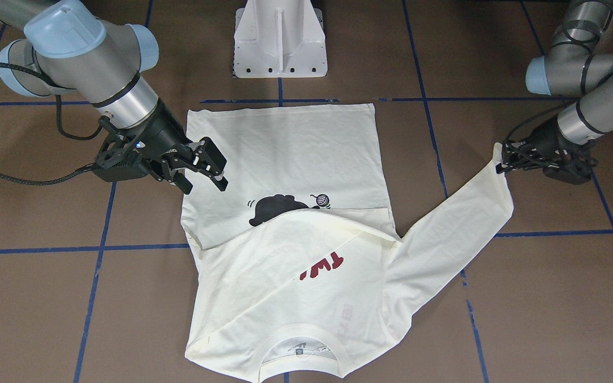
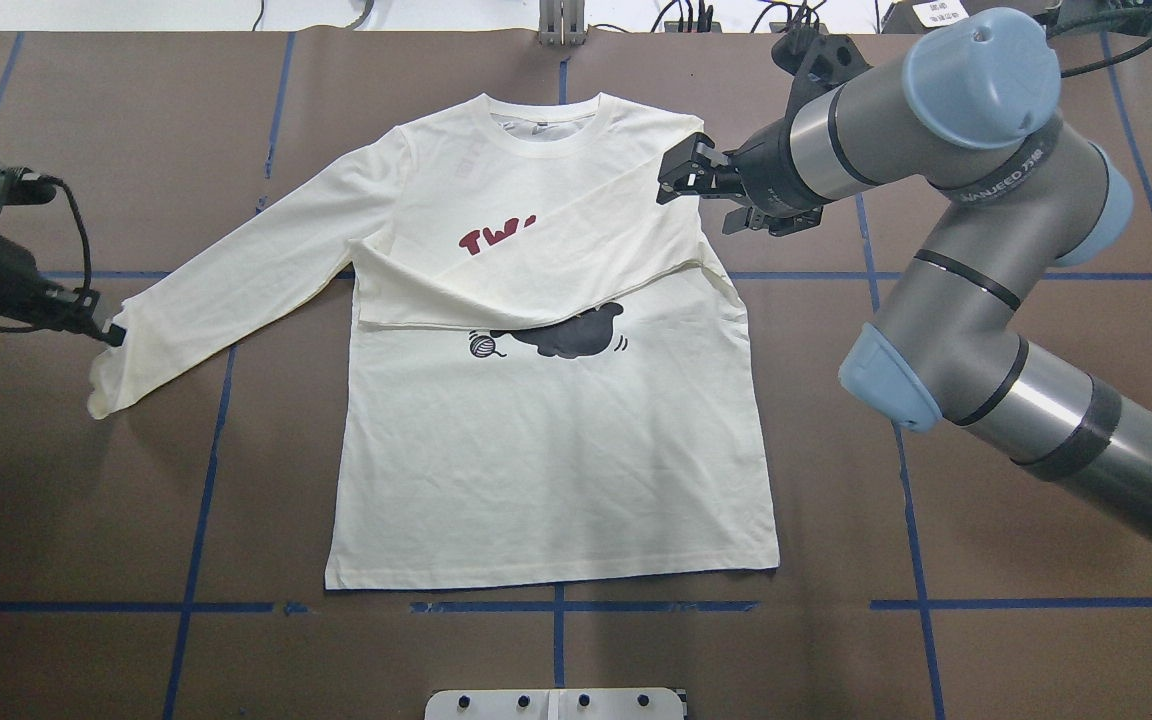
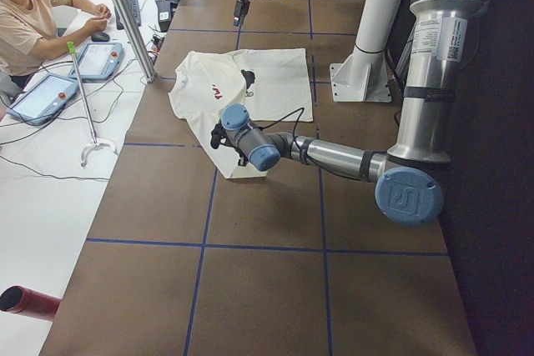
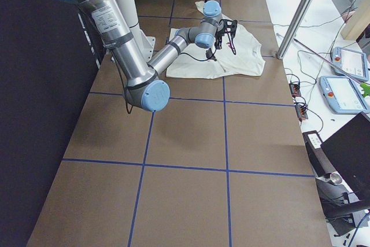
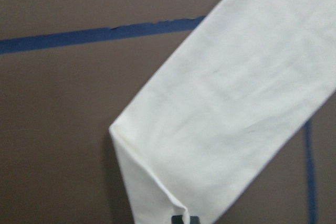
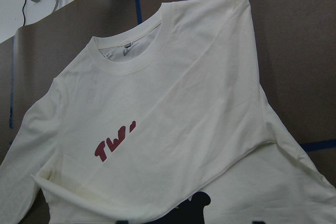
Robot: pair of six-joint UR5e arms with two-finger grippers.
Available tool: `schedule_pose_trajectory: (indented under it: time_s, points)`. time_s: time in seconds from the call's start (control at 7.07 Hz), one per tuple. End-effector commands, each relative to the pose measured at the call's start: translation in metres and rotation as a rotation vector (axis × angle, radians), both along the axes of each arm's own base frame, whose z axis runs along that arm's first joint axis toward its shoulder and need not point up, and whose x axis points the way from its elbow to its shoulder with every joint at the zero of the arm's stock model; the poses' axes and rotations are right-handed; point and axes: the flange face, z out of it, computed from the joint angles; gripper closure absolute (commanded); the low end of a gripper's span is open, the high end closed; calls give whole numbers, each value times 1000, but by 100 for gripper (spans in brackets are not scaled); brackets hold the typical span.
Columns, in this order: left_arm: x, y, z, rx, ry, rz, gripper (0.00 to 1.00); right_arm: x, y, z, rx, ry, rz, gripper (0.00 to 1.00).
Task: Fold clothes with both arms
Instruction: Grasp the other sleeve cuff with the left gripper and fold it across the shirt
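Sleeve-folding is the step you are in. The cream T-shirt lies flat and face up in the middle of the brown table, with its collar on the far side from the robot. Its left sleeve is already laid slantwise across the chest, where it hides most of the red lettering and the top of the black cat print. The right sleeve is stretched out and down over the table toward the robot's left, not yet folded.

At that sleeve's end, the left gripper is moving a little above the table. From the left wrist view its jaws appear closed, pinching the edge of the fabric just by the cuff. The right gripper hovers just over the shirt's left shoulder with its jaws well apart and nothing between them.

Your next move, as I judge it, is to carry the pinched cuff across the chest toward the robot's right side. Lay it over the first sleeve so the two cross. Keep the cloth taut enough that the body does not drag or bunch, and keep the right arm out of the path.
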Motion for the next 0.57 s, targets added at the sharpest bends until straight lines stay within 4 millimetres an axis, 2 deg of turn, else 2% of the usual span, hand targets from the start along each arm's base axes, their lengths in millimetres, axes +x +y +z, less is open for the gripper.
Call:
schedule_pose_trajectory:
  time_s: [0.0, 0.14, 0.28, 0.42]
  points:
    - [55, -31, -177, -115, 170, -101, 100, 42, -14, 41, 32, 33, -38, 17]
    - [114, -27, -252, -129, 217, -153, 100, 68, -19, 68, 48, 61, -67, 17]
    - [187, -47, -336, -175, 215, -231, 100, 96, -23, 96, 66, 87, -95, 16]
    - [251, -67, -409, -209, 201, -270, 100, 118, -23, 117, 75, 96, -107, 16]
